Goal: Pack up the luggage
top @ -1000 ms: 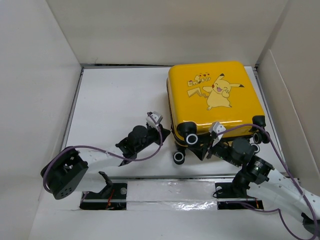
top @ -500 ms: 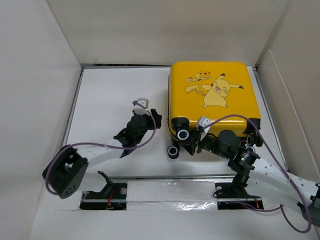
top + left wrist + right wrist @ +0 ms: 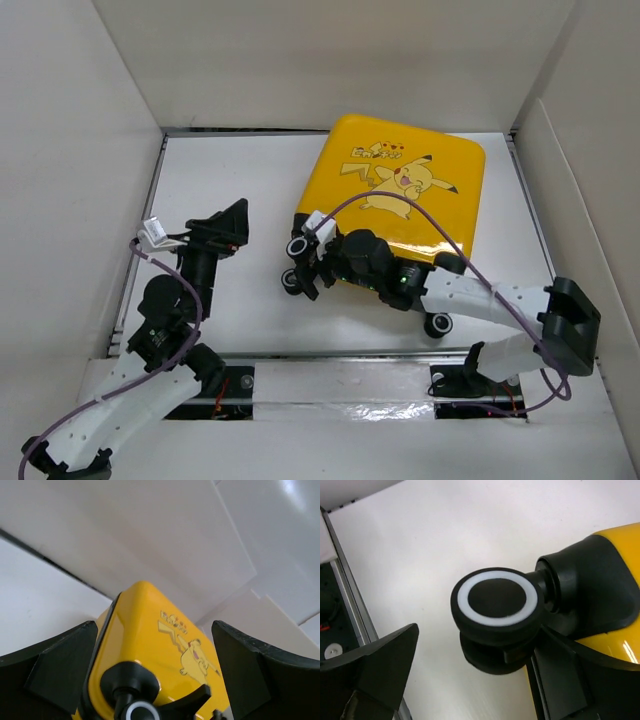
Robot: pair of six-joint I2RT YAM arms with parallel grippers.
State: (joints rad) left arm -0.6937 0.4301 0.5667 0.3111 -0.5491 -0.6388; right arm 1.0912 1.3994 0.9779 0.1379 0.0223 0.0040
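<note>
The luggage is a shut yellow suitcase with a cartoon print, lying flat and turned askew at the back right of the white floor. My left gripper hangs open to its left, well apart from it. In the left wrist view the luggage shows between the spread fingers of that gripper, with nothing held. My right gripper is open at the suitcase's near left corner. A black-and-white caster wheel stands just beyond the gap of the right gripper, close to the right finger.
White walls close the floor in on the left, at the back and on the right. Another caster wheel sticks out at the suitcase's near edge. A metal rail runs along the floor's edge.
The luggage has turned clockwise and slid left. My left gripper drew back to the left, rose and opened. My right gripper moved left to the corner wheel and opened wider.
</note>
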